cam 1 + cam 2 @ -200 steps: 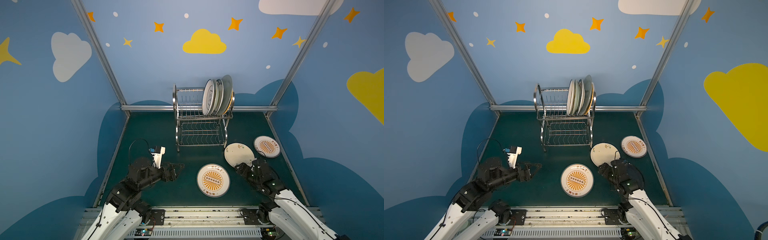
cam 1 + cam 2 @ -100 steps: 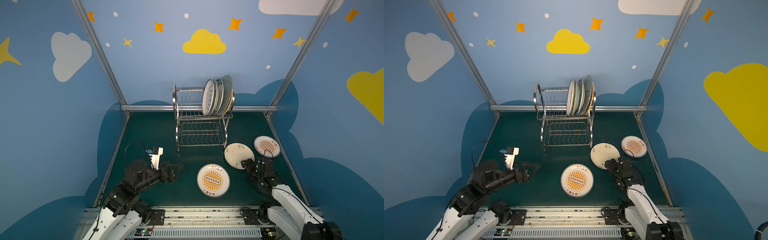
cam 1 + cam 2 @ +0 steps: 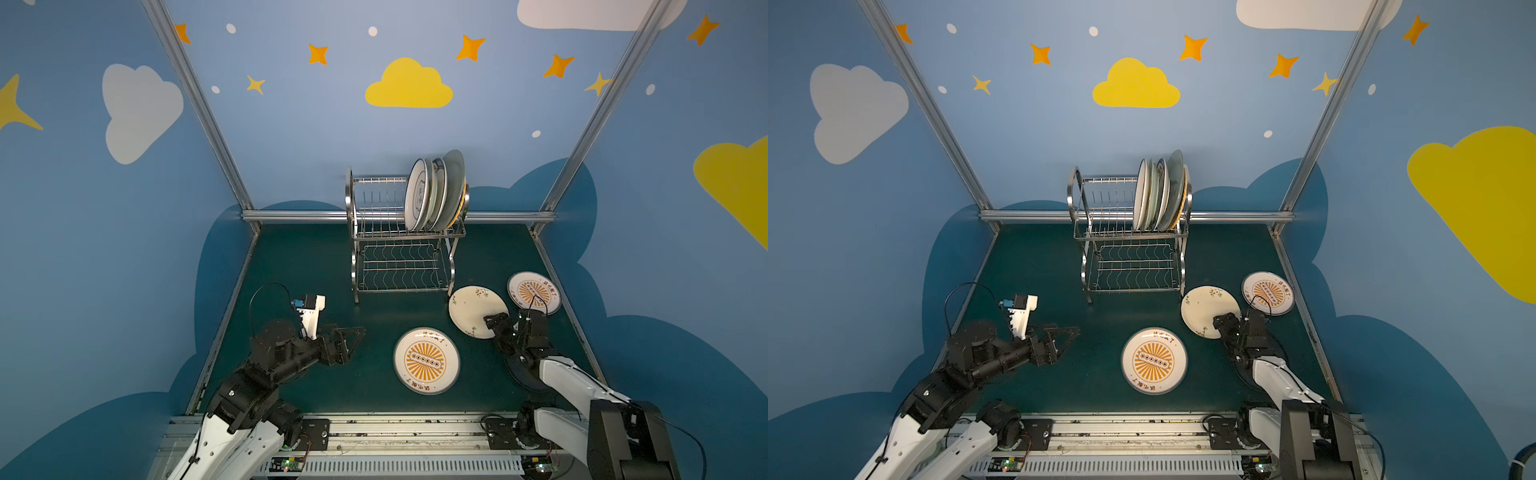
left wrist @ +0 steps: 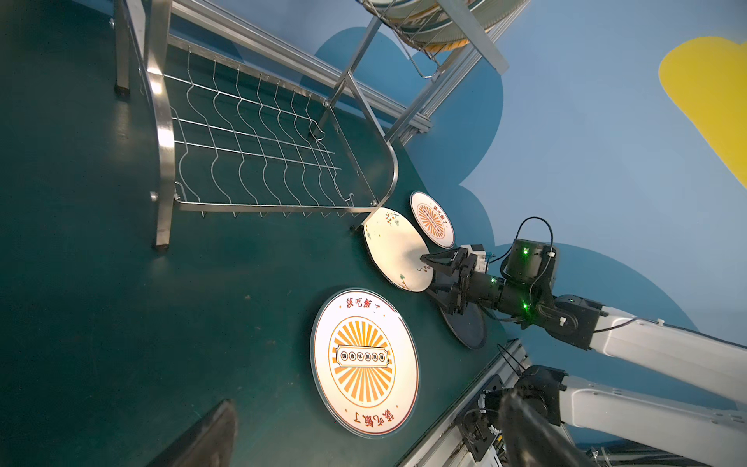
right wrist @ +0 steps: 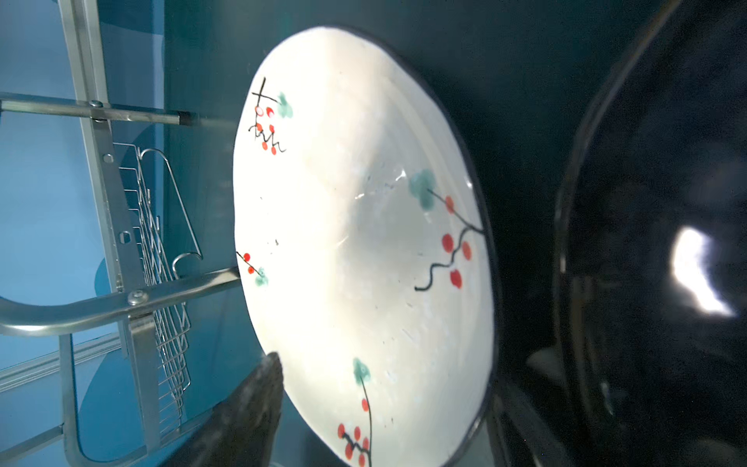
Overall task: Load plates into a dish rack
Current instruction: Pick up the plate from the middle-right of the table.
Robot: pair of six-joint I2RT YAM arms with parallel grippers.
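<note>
Here the right end effector [image 3: 493,325] straddles the near rim of the cream sprigged plate [image 3: 473,307] with its jaws parted; I cannot tell whether they pinch it. That plate lies face up at lower right in both top views, just beside a dark navy plate [image 4: 465,329]. A sunburst plate [image 3: 426,360] lies flat to its left and a second sunburst plate [image 3: 534,292] to its upper right. The left end effector [image 3: 355,341] hangs wide open and empty at lower left. At the back of the tabletop [image 3: 299,270] the dish rack [image 3: 399,266] runs left to right. Several racked plates [image 3: 432,195] stand on edge at the right end of its upper tier, faces turned left.
</note>
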